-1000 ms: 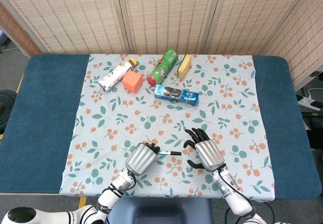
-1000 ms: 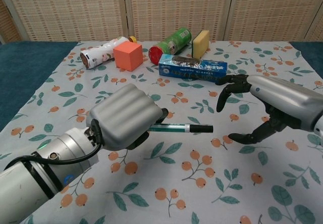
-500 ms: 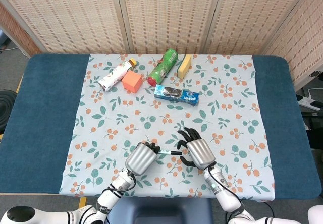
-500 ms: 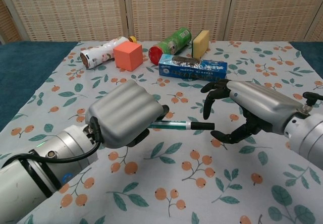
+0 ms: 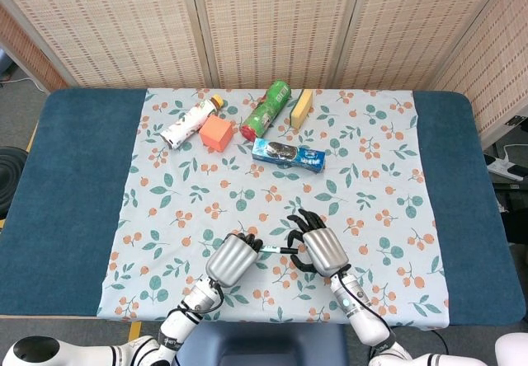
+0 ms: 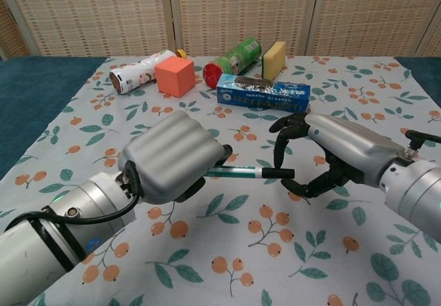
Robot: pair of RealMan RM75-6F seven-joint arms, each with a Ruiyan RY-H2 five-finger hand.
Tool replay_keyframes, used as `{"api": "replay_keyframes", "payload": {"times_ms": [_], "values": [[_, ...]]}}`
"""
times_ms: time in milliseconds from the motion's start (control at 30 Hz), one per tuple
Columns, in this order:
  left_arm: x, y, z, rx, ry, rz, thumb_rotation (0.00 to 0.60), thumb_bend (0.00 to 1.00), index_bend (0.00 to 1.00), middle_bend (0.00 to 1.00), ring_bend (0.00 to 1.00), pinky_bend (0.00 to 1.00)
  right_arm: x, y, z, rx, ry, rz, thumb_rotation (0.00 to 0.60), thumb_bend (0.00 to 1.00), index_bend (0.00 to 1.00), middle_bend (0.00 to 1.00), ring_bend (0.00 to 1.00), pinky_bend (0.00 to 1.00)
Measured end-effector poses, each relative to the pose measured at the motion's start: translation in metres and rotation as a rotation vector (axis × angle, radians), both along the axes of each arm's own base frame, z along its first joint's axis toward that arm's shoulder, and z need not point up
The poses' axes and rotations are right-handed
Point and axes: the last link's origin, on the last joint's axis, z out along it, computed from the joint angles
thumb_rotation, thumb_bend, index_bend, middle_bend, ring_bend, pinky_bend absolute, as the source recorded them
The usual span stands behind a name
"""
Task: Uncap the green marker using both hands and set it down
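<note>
Closing in from the right, my right hand (image 6: 331,156) now brackets the black cap (image 6: 277,174) of the green marker (image 6: 241,172), where a second ago it hung just off to the side. My left hand (image 6: 171,156) grips the marker's barrel in a closed fist, holding it level above the floral cloth (image 5: 165,218), long axis running left to right with the capped end pointing at my right hand. My right fingers (image 6: 284,128) curl over the cap from above and the thumb comes up from below; they are apart and hold nothing yet, and whether any tip is touching the cap I cannot tell. By my reading, the coming move is a pinch on that cap, then a straight pull rightward along the marker's axis, with my left hand holding firm. Beyond the marker lies a blue box (image 5: 288,156). Farther beyond it sit an orange cube (image 5: 216,133), a white bottle (image 5: 189,122), a green can (image 5: 266,110) and a yellow sponge (image 5: 302,107).
</note>
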Motion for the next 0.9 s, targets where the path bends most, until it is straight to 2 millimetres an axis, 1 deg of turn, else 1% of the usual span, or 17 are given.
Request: {"api": "replay_keyframes", "payload": {"times_ms": [200, 333, 467, 600, 700, 900], "values": [[0.0009, -0.0025, 0.0005, -0.003, -0.005, -0.002, 0.6, 0.44, 0.52, 0.65, 0.69, 0.95, 0.001, -0.0003, -0.0014, 0.001, -0.017, -0.001, 0.6, 0.28, 0.5, 0.13, 0.0, 0.09], [0.0018, -0.0032, 0.0012, -0.003, -0.009, -0.004, 0.6, 0.44, 0.52, 0.65, 0.69, 0.95, 0.0011, -0.0003, -0.0027, -0.002, -0.018, 0.0, 0.6, 0.3, 0.52, 0.14, 0.0, 0.1], [0.0017, -0.0027, 0.0025, 0.0, -0.013, -0.004, 0.6, 0.44, 0.52, 0.65, 0.69, 0.95, 0.0013, -0.0009, -0.003, -0.008, -0.021, 0.002, 0.6, 0.34, 0.58, 0.16, 0.01, 0.1], [0.0012, -0.0018, 0.0034, -0.002, -0.018, 0.002, 0.6, 0.44, 0.52, 0.65, 0.69, 0.95, 0.001, -0.0016, -0.0035, -0.02, -0.024, 0.002, 0.6, 0.36, 0.64, 0.18, 0.02, 0.11], [0.001, -0.0017, 0.0038, -0.001, -0.017, 0.0, 0.6, 0.44, 0.52, 0.65, 0.69, 0.95, 0.0007, -0.0025, -0.0043, -0.025, -0.025, -0.001, 0.6, 0.39, 0.67, 0.19, 0.03, 0.11], [0.0016, -0.0013, 0.0054, 0.004, -0.021, -0.004, 0.6, 0.44, 0.52, 0.66, 0.69, 0.95, 0.0011, -0.0041, -0.0042, -0.035, -0.032, -0.003, 0.6, 0.49, 0.73, 0.21, 0.04, 0.11]]}}
